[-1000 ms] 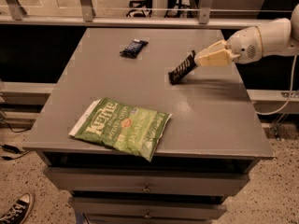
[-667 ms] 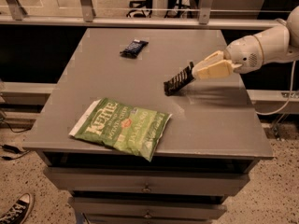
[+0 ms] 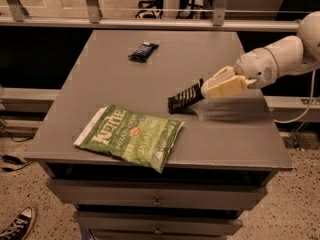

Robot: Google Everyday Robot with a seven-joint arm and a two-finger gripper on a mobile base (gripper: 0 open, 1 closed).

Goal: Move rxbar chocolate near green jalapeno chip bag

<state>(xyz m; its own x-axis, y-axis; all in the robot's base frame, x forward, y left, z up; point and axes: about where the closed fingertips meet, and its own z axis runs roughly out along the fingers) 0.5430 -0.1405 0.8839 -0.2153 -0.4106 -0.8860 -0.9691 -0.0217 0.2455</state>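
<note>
gripper (image 3: pixel 204 90) sits at about 3 o'clock on the table (image 3: pixel 115 79), coming in from the right edge on the white arm (image 3: pixel 280 59); cream fingers (image 3: pixel 223 82) are clamped on the upper-right end of the rxbar chocolate (image 3: pixel 184 98), so it's gripping the bar; bar is tilted, long axis running 2 o'clock to 8 o'clock, free end pointing down-left, pale lettering facing the camera; can't tell if the low end touches the tabletop; blurry shadow on the table just under the gripper.

green jalapeno chip bag (image 3: pixel 131 136) lies flat at 7 o'clock of the table, lower corner hanging over the front edge; rxbar is at roughly 2 o'clock from the bag, near its upper-right corner but apart, no contact.

small dark snack wrapper (image 3: pixel 143 51) at 12 o'clock near the back edge, well apart from both; drawers (image 3: pixel 157 201) below the top; a sneaker (image 3: pixel 17 224) on the floor at 7 o'clock of the scene.
</note>
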